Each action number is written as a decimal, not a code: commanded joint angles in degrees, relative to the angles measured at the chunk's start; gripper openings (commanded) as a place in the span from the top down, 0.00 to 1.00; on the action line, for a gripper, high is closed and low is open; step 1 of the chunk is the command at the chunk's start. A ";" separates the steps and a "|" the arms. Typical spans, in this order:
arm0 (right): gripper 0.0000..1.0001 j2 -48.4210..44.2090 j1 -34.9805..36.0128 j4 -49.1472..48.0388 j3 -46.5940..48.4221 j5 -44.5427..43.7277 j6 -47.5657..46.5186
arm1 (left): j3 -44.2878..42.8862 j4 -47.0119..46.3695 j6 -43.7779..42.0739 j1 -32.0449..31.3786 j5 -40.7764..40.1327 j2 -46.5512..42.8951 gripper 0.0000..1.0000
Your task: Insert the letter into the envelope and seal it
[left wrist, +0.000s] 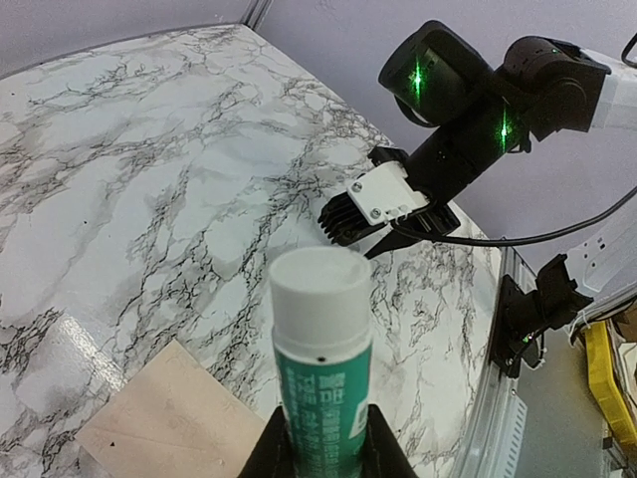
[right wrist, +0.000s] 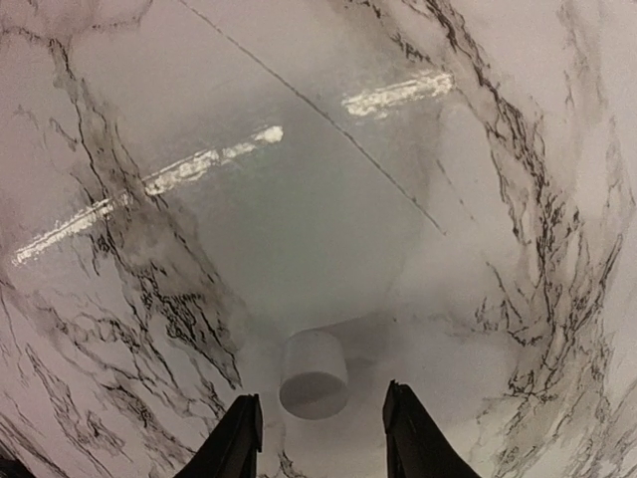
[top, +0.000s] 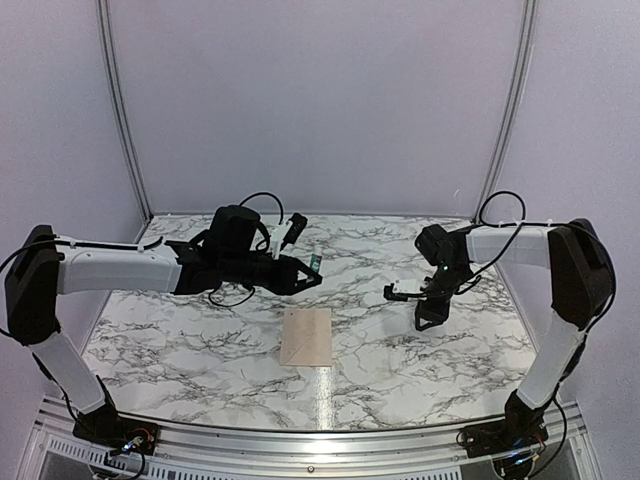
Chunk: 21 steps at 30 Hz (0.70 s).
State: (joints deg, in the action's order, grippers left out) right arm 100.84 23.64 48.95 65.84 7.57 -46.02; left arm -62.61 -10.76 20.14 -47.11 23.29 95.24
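The cream envelope [top: 306, 337] lies flat on the marble table between the two arms, and its corner shows in the left wrist view [left wrist: 164, 423]. The letter is out of view. My left gripper [top: 305, 272] hovers behind the envelope, shut on a green glue stick [left wrist: 320, 349] with a white top. To the right, my right gripper [top: 427, 318] points down at the table. Its jaws [right wrist: 320, 393] stand open on either side of a small white cap [right wrist: 314, 370] standing upright, without touching it.
The right arm's wrist and camera mount [left wrist: 383, 194] hang low over the right part of the table. The table's right edge rail [left wrist: 503, 329] runs just beyond. Purple walls close the back and sides.
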 commanded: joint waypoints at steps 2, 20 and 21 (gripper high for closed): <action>0.63 1.40 0.78 -0.45 2.86 1.61 0.87 | -1.46 0.39 -0.36 -0.16 1.13 1.21 0.90; 0.93 3.39 0.75 1.39 4.98 2.45 1.39 | -1.50 0.44 -0.65 -0.09 1.60 1.71 0.90; 0.93 3.14 0.75 1.78 5.26 2.49 1.41 | -1.48 0.52 -0.81 -0.09 1.65 1.77 0.90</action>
State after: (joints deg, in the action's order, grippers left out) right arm 104.01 23.64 49.25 68.16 9.15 -44.95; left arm -62.63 -10.76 20.12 -47.11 23.97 96.20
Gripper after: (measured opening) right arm 0.104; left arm 0.176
